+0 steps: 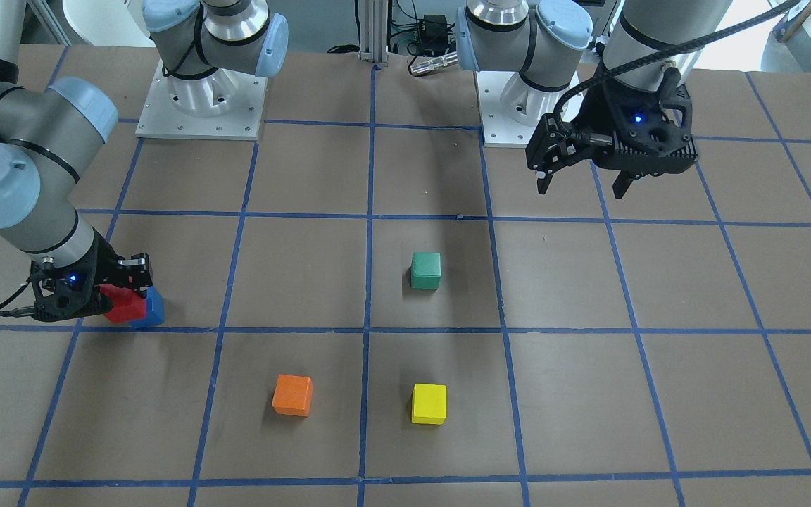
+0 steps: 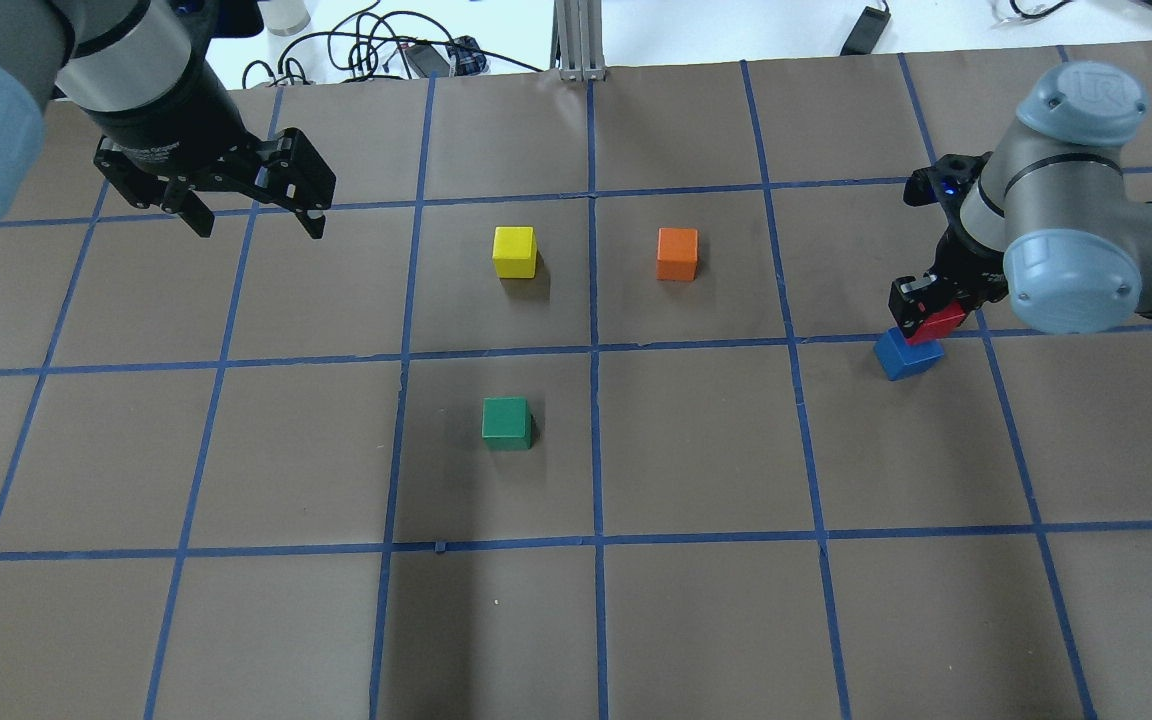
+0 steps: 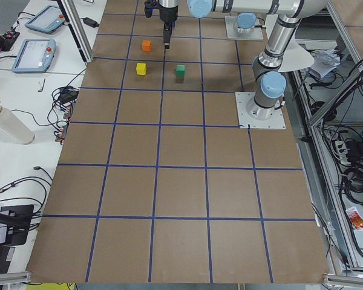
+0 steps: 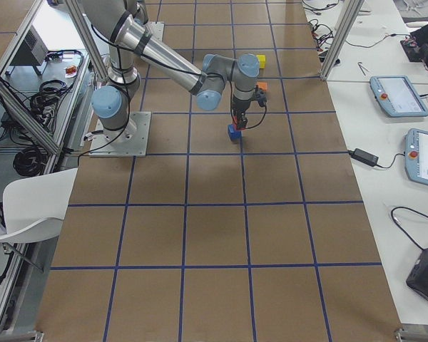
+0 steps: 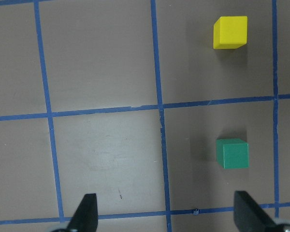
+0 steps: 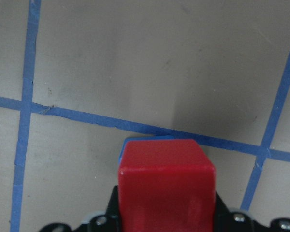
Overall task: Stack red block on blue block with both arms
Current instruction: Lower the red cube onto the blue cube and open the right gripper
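One step appeared outstanding, release: the right gripper (image 1: 122,294) was clamped on the small matte red cube (image 1: 120,310), poised atop the royal-blue matte cube (image 1: 155,310) on the brown gridded worktop (image 1: 659,394), contact unconfirmed, while the left gripper (image 1: 580,190) hung spread, empty.

Brown table (image 2: 696,620) gridded with blue tape lines (image 2: 597,450). Reference: green block (image 2: 506,419). Beyond it from the robot, yellow block (image 2: 515,251) and orange block (image 2: 677,253); far to the robot's right of it, bright red block (image 2: 939,325) above royal blue block (image 2: 904,356). Black, blue-lit: left gripper (image 2: 260,228) and right gripper (image 2: 926,312). Silver-grey with light-blue caps: both arms (image 1: 46,211).
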Controlling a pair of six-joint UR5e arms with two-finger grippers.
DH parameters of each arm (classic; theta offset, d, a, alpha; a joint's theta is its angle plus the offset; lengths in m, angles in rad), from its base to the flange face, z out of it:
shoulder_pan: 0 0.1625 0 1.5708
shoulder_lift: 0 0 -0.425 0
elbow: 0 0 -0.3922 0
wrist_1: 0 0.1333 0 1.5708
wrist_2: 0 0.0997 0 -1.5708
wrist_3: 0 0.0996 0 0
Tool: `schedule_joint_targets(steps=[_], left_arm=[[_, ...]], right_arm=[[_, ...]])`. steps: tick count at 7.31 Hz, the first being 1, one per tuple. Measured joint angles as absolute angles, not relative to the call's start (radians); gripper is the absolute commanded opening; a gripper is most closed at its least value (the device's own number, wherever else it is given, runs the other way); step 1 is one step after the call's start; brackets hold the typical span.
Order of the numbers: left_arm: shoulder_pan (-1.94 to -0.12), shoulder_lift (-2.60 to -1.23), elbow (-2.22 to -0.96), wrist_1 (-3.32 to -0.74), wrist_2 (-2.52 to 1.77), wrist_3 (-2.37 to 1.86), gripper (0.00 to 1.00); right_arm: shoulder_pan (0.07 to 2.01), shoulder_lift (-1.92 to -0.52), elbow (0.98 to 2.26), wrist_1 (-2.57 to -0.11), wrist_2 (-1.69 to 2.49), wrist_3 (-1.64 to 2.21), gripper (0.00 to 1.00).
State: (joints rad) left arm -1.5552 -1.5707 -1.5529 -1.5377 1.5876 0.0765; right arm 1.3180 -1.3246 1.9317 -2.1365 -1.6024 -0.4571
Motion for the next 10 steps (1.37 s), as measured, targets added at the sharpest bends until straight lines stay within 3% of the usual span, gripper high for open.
schedule_joint_targets(steps=[1, 2, 3, 5, 6, 7, 10], left_arm=[[-1.555, -1.571, -1.553, -1.537, 1.588, 0.077, 1.0], [-1.554, -1.574, -1.552, -1.537, 1.588, 0.077, 1.0], [-1.554, -1.573, -1.552, -1.537, 1.588, 0.077, 1.0], [-1.554, -1.572, -1.553, -1.537, 1.587, 0.077, 1.0], [-1.554, -1.572, -1.554, -1.537, 1.586, 0.077, 1.0], [-1.554, -1.574, -1.554, -1.537, 1.586, 0.076, 1.0], [-1.554, -1.581, -1.553, -1.536, 1.586, 0.076, 1.0]], right_arm=[[1.318, -1.325, 1.941, -2.139, -1.601, -0.456, 0.04], [1.318, -1.325, 1.945, -2.143, -1.597, -0.456, 0.15], [1.318, -1.325, 1.947, -2.146, -1.596, -0.457, 0.58], [1.318, -1.323, 1.948, -2.148, -1.597, -0.455, 0.75], [1.317, -1.323, 1.949, -2.148, -1.599, -0.452, 0.94], [1.317, -1.322, 1.949, -2.148, -1.6, -0.448, 1.0], [1.316, -1.331, 1.942, -2.128, -1.602, -0.436, 1.0]])
